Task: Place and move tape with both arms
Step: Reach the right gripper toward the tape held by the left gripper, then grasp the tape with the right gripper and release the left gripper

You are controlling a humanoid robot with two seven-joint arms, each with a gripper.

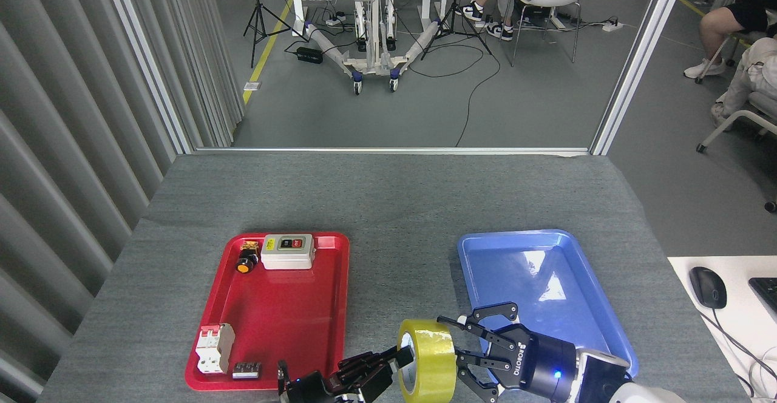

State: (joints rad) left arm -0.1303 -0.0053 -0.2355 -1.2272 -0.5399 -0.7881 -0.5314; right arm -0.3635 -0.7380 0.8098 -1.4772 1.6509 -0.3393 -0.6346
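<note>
The yellow tape (432, 360) stands on edge, lifted at the bottom centre between the two trays. My left gripper (402, 356) comes in from below and is shut on the roll's left wall, with one finger inside the white core. My right gripper (456, 354) reaches in from the right with its black fingers nearly closed. Its upper fingertip (446, 320) lies by the roll's top right rim, and the lower finger sits by the roll's lower right side. Whether those fingers touch the tape cannot be told.
A red tray (276, 312) on the left holds a white switch box (288, 251), a yellow push button (245, 263), a white circuit breaker (213, 348) and a small black part (247, 369). A blue tray (546, 287) lies at the right. A white desk with a mouse (707, 286) adjoins the table's right side.
</note>
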